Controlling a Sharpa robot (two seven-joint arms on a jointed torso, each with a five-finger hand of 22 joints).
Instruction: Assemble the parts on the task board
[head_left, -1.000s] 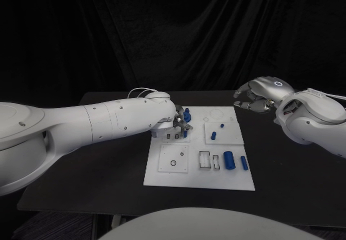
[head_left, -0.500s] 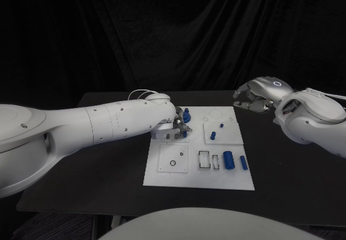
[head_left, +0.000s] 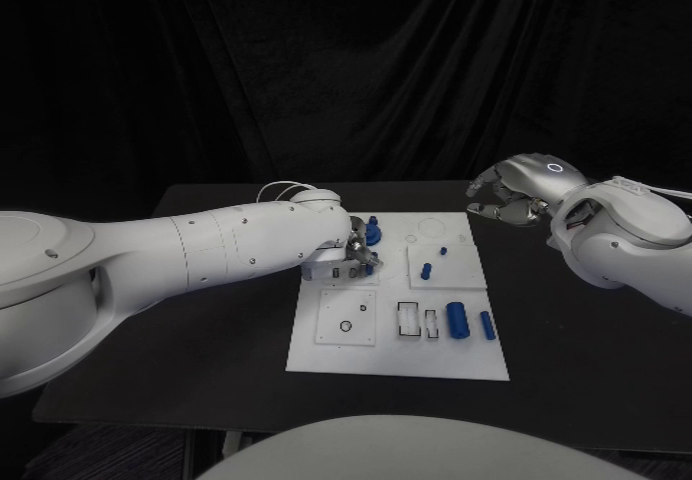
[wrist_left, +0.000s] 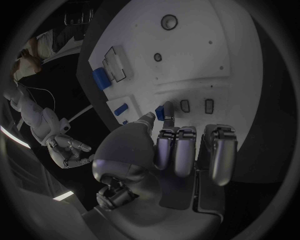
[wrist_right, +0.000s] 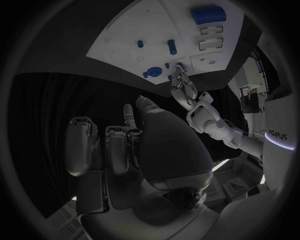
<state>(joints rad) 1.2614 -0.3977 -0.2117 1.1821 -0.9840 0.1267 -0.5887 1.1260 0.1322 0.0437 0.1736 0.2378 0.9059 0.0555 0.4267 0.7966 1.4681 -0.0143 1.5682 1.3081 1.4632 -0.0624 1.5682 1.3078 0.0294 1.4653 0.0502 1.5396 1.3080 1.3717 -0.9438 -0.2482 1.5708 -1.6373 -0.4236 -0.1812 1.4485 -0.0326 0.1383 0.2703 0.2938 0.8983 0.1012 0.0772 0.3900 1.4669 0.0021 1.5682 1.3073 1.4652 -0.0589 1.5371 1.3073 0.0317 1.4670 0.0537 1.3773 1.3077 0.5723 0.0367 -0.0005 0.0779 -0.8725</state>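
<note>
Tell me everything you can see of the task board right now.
The task board is a flat white rectangular plate lying in the middle of the black table. Its face is split into square panels with round holes and rectangular slots. Small blue parts lie or stand on it, mostly along its right side and far end. The left hand works over its far left corner, fingertips at a blue part there. The right hand is off the board.

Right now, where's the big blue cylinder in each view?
Head view: big blue cylinder on the white board's near right part.
Left wrist view: beside the rectangular slots.
Right wrist view: near the slots.
Shared landmark: the rectangular slots next to it.
</note>
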